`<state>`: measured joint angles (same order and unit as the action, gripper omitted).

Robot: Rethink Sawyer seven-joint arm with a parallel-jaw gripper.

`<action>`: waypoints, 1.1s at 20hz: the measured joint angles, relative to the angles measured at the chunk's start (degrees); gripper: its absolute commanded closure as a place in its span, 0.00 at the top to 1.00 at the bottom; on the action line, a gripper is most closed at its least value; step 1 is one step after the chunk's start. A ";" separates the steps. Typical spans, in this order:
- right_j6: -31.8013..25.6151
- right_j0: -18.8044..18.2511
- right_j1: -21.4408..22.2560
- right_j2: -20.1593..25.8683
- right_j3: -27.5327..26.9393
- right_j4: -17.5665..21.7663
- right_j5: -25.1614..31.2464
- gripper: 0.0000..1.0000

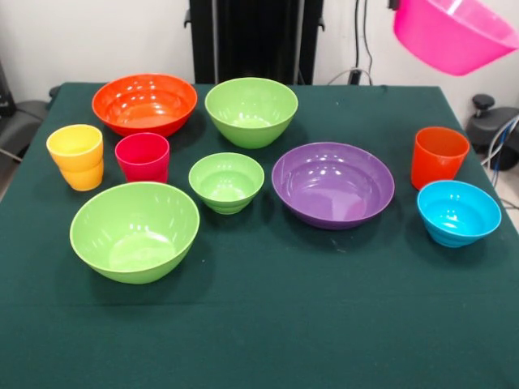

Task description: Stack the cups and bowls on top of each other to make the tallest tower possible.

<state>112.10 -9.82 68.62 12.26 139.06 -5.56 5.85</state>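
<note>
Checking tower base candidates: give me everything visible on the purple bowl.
The purple bowl is wide, shallow and round, in glossy plastic with light glare inside. It sits upright and empty on the green tablecloth, right of centre in the front view. Nothing touches it: the small lime green bowl is to its left, the sky blue bowl to its right.

The hot pink bowl [454,32] hangs tilted in the air at top right; the purple bowl [332,185] and orange cup [439,156] stand below it on the table [259,324].
</note>
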 measured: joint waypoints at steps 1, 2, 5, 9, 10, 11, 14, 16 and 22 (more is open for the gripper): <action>0.00 -1.32 -0.03 0.58 0.36 0.12 0.01 0.00; 0.00 -1.98 -0.06 0.85 0.52 0.20 -0.02 0.00; 0.00 -7.26 -0.58 2.90 1.68 1.97 -0.14 0.00; 0.00 -11.70 -2.04 3.81 2.30 5.30 -1.01 0.00; 0.00 -12.06 -2.36 3.79 2.31 5.81 -1.22 0.00; 0.00 -12.51 -3.25 3.75 2.30 6.89 -1.84 0.00; 0.00 -11.97 -5.56 3.39 2.30 8.65 -4.06 0.00; 0.00 -11.34 -6.78 3.25 2.30 9.31 -5.33 0.00; 0.00 -9.66 -9.06 3.24 2.29 10.29 -7.73 0.00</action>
<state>112.10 -19.47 59.56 15.51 141.34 4.73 -1.88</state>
